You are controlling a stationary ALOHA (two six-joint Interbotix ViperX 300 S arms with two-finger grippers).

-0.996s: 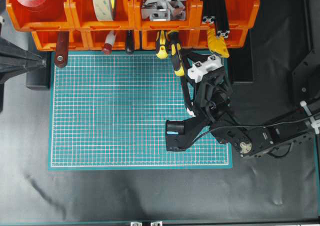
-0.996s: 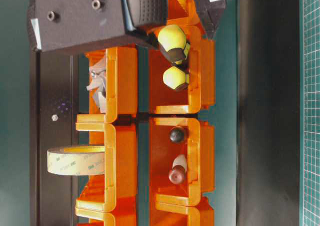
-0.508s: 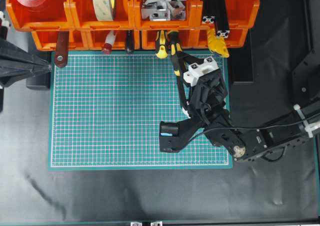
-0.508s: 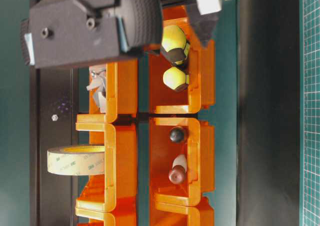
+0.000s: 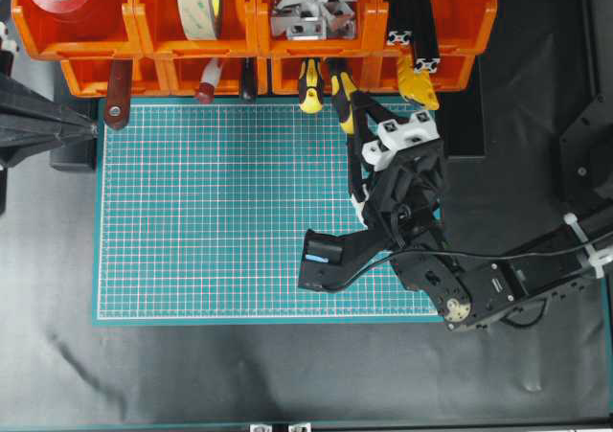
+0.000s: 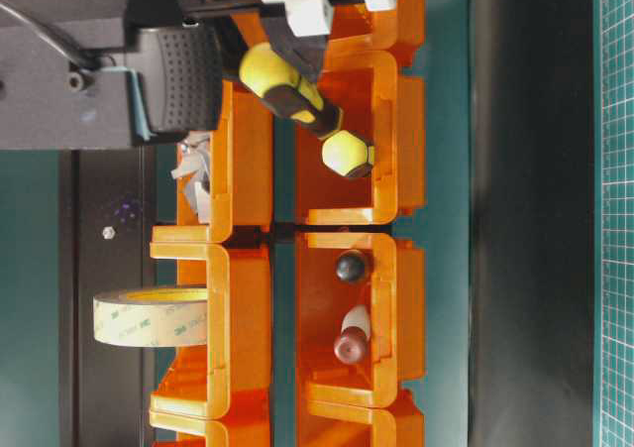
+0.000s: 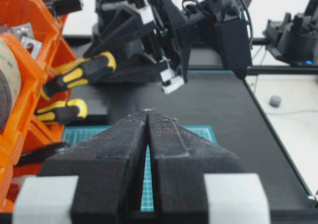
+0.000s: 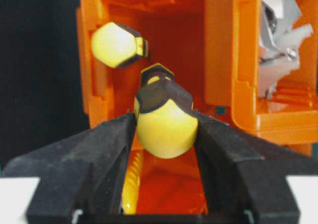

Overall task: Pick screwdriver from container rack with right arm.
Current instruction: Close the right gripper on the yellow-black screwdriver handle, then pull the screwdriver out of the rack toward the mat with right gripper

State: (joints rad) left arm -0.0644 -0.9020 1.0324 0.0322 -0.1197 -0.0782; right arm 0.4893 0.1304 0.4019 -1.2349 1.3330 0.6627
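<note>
A black-covered table (image 5: 239, 375) carries a green gridded cutting mat (image 5: 220, 212); at its 12 o'clock edge sits the bright orange plastic container rack (image 5: 249, 30). The right arm's fingers (image 8: 109, 149) clamp the yellow-and-black-handled screwdriver (image 8: 164, 122), seemingly lifted partly out of its bin. The left arm's black fingers (image 7: 164, 149) are pressed together.

The left claw (image 7: 147, 115) is pressed closed; beyond, the right claw (image 7: 149, 60) grips the screwdriver (image 7: 79, 74).
</note>
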